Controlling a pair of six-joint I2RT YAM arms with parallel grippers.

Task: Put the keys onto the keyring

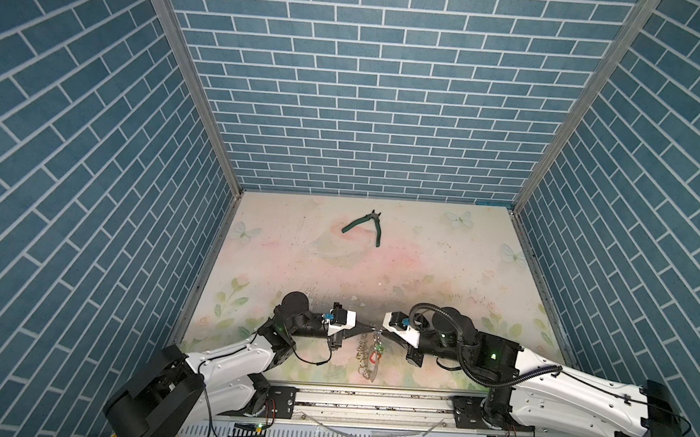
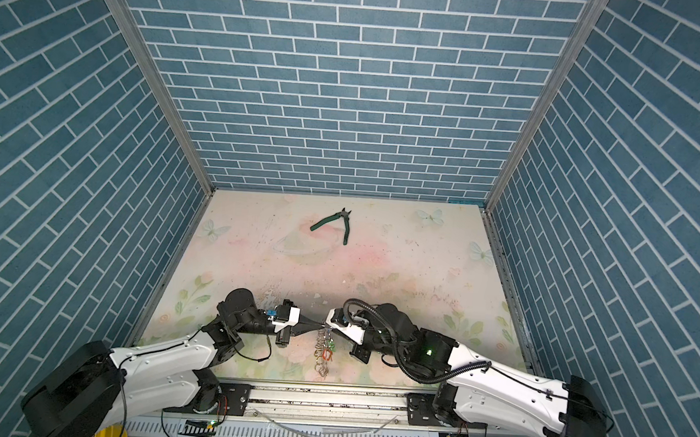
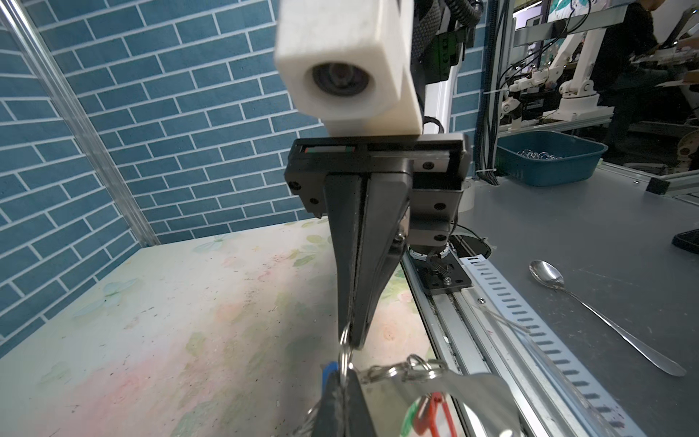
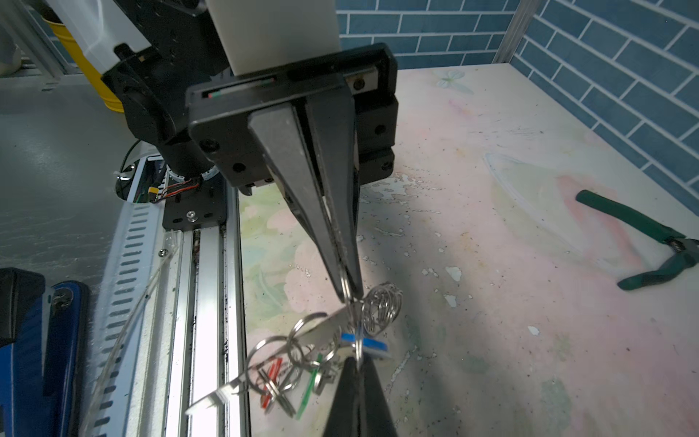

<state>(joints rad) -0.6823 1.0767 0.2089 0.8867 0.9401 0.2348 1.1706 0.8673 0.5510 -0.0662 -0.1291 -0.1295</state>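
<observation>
The left gripper [image 4: 350, 291] and right gripper [image 3: 351, 338] meet tip to tip, jaws squeezed shut on one small silver ring [image 3: 342, 352], with the little blue-tagged silver key [image 4: 368, 343] right between them and the flat grey ring-edged metal hoop [image 4: 319, 330] hanging just below.

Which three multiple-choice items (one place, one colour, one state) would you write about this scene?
1. Where do the green-handled pliers lie? A) between the grippers B) far back on the table C) on the front rail
2. What colour is the key tag nearest where the grippers meet? A) yellow B) white C) blue
3. How do the grippers stand? A) both shut B) both open C) only the left open
B: they lie far beyond both arms. C: its plastic shows blue. A: left gripper and right gripper each pinch a small metal ring.
</observation>
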